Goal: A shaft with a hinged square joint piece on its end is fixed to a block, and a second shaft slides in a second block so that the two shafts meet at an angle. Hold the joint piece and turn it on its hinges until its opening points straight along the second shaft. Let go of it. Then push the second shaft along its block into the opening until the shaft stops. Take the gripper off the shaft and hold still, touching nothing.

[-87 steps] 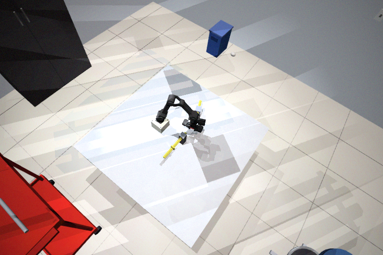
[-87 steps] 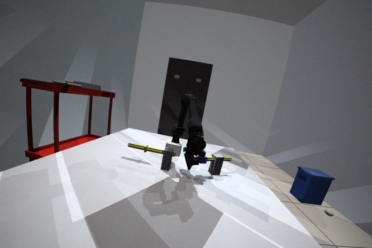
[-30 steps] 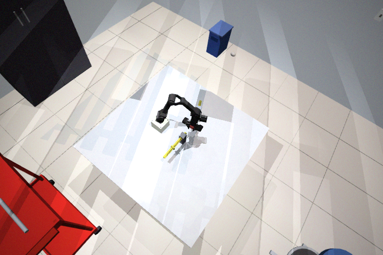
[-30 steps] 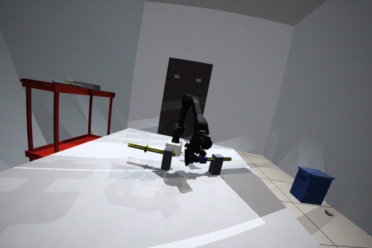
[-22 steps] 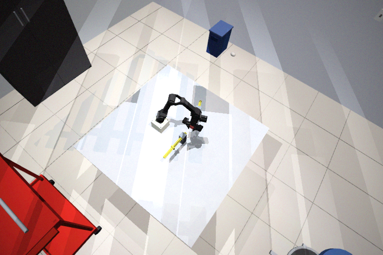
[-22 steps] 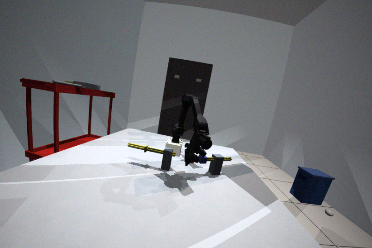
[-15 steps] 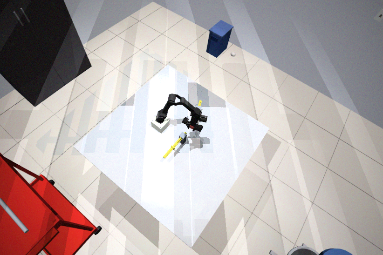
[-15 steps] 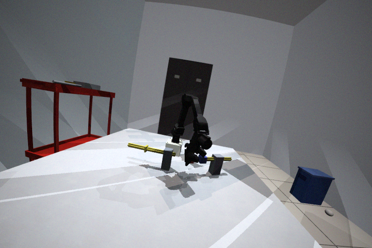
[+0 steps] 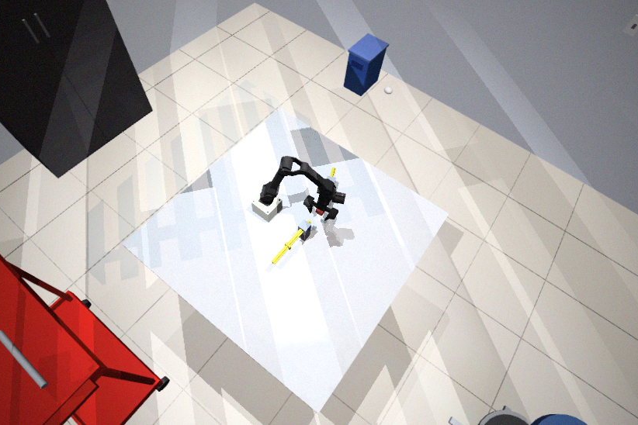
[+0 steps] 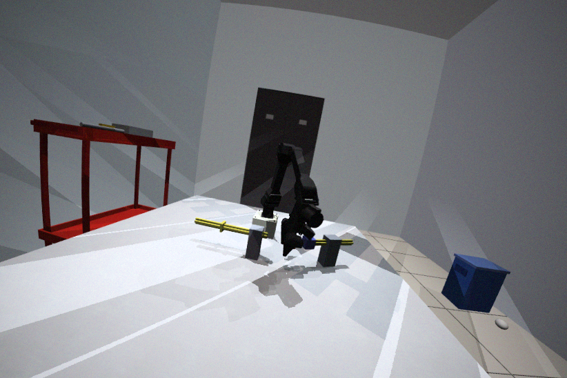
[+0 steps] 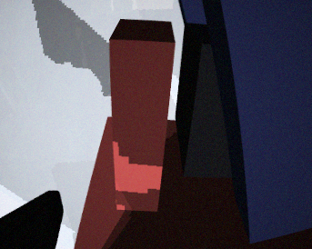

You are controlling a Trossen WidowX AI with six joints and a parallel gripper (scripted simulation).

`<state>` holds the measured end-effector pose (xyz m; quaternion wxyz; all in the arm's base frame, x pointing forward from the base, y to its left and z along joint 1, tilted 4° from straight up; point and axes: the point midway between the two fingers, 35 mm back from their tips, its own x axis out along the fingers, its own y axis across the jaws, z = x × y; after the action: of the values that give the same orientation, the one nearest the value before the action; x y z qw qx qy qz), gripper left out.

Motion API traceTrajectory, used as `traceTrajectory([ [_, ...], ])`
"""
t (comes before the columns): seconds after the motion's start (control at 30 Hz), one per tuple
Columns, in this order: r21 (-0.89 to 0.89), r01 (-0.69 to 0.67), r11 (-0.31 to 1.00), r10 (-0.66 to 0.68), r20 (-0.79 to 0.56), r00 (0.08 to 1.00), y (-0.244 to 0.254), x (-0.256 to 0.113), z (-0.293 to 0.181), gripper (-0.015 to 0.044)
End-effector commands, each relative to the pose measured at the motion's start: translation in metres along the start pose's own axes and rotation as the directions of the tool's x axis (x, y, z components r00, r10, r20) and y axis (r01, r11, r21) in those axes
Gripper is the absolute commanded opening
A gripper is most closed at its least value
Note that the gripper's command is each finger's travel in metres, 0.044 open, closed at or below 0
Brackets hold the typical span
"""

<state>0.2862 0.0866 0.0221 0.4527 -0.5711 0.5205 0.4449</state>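
My gripper (image 9: 320, 209) (image 10: 298, 241) is open around the joint, its fingers spread wide. The red joint piece (image 9: 320, 212) (image 11: 140, 91) shows between the fingers and is not gripped. Its blue part (image 10: 309, 242) (image 11: 276, 91) sits on the end of the fixed yellow shaft (image 9: 333, 171) (image 10: 347, 242), which runs through a grey block (image 10: 330, 252). The second yellow shaft (image 9: 281, 253) (image 10: 209, 222) passes through the other grey block (image 9: 304, 228) (image 10: 254, 245); its short inner end stops apart from the red piece. The exact direction of the opening is hard to tell.
The arm's pale base (image 9: 266, 209) (image 10: 270, 225) stands on the white table top (image 9: 299, 320) (image 10: 181, 339) beside the blocks. A crosspiece (image 9: 288, 245) (image 10: 222, 226) sticks out from the second shaft. A red cart (image 9: 39, 345) (image 10: 85, 178) and a blue bin (image 9: 362, 70) (image 10: 473, 283) stand farther off.
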Motion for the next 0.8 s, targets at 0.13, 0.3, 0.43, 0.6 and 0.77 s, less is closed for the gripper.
traceTrajectory([
  [0.13, 0.001, 0.000, 1.000, 0.000, 0.000, 1.000, 0.000, 0.000, 0.000, 0.0440],
  [0.3, 0.021, -0.006, 1.000, 0.004, 0.083, 0.997, 0.001, -0.003, -0.001, 0.0440],
  [0.43, 0.049, -0.006, 0.999, -0.005, 0.214, 0.977, 0.002, -0.009, -0.003, 0.0440],
  [0.6, 0.081, 0.010, 0.997, -0.040, 0.369, 0.928, 0.002, -0.019, -0.006, 0.0440],
  [0.77, 0.096, 0.029, 0.995, -0.069, 0.439, 0.896, 0.001, -0.026, -0.007, 0.0440],
])
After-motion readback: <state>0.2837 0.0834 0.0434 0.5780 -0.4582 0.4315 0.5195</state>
